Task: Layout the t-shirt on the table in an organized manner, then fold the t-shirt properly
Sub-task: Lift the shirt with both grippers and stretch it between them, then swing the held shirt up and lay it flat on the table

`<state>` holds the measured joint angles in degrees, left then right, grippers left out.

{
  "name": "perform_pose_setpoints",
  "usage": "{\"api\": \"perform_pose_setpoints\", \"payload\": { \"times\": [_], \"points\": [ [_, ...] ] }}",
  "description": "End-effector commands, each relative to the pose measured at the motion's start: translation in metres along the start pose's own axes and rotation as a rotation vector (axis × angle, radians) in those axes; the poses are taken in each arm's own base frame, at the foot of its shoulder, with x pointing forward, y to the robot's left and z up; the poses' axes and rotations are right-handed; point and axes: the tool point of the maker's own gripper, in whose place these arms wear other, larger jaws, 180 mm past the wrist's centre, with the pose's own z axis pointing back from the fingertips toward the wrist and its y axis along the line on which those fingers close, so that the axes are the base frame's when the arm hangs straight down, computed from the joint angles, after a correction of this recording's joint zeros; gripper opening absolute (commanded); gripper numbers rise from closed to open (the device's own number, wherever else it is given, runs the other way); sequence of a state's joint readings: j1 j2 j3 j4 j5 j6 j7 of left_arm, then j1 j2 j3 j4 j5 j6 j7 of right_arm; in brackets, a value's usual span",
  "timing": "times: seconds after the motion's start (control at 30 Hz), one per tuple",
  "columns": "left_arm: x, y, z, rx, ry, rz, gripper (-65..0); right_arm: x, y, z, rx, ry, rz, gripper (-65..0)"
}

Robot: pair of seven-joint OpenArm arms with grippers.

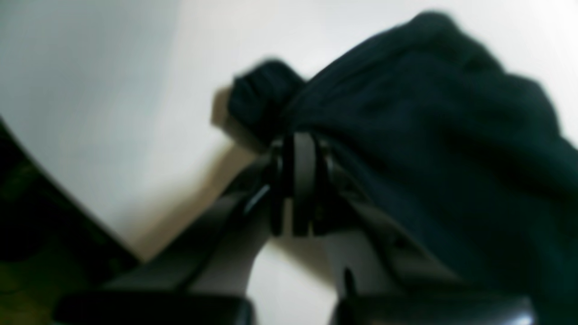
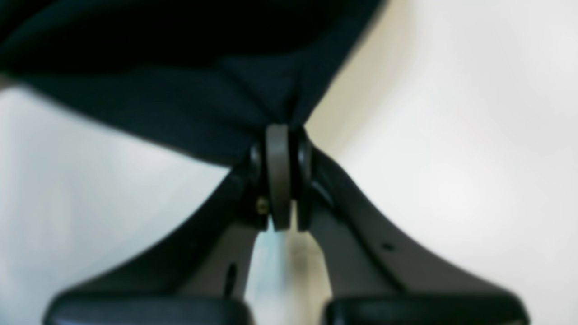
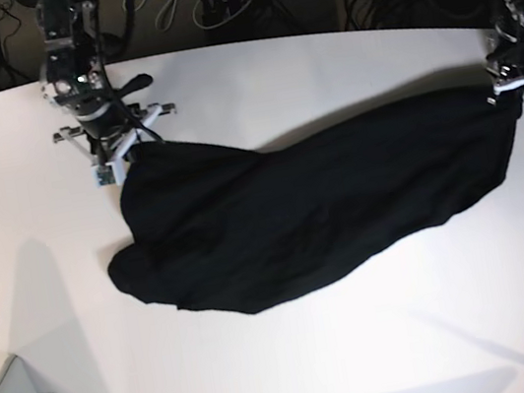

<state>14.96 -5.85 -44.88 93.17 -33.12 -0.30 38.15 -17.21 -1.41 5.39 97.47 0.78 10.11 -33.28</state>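
The black t-shirt [image 3: 313,203] lies stretched across the white table [image 3: 368,359], running from the far left of the base view to the right edge, its lower hem sagging toward the near side in a rounded bulge and its surface rumpled with soft folds. At the far left of that view the right gripper [image 3: 125,150] has its jaws pressed together on one corner of the cloth; the right wrist view confirms this, with the right gripper [image 2: 283,131] pinching a gathered point of dark fabric [image 2: 189,90] that fans upward and to the left from the fingertips. At the right edge of the base view the left gripper [image 3: 514,89] grips the opposite end of the shirt close to the curved table rim. In the left wrist view the left gripper [image 1: 301,137] is likewise clamped tight on bunched cloth [image 1: 429,135], a small wad of it sticking out beyond the jaws to the left, though the blur there makes it hard to say which part of the garment this is. The white tabletop [image 1: 113,113] shows beneath.
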Motion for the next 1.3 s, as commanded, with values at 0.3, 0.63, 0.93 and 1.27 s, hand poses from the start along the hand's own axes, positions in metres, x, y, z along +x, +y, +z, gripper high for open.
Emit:
{"api": "perform_pose_setpoints", "payload": {
  "times": [0.3,0.63,0.93,1.27],
  "points": [
    [0.025,-0.019,0.006,-0.139,-0.046,0.131,-64.8,0.094,-0.039,0.058,-0.071,-0.33,-0.085,-65.0],
    [0.04,-0.042,-0.004,-0.199,-0.077,0.184,-64.8,0.159,-0.08,0.076,-0.178,-0.511,-0.119,-65.0],
    [0.061,-0.063,-0.014,-0.244,-0.119,0.213,-64.8,0.192,-0.081,0.069,-0.164,-0.506,-0.142,-65.0],
    [0.104,-0.129,-0.037,-0.377,-0.166,0.253,-64.8,0.269,-0.08,0.042,-0.11,-0.574,-0.089,-65.0]
  ]
}}
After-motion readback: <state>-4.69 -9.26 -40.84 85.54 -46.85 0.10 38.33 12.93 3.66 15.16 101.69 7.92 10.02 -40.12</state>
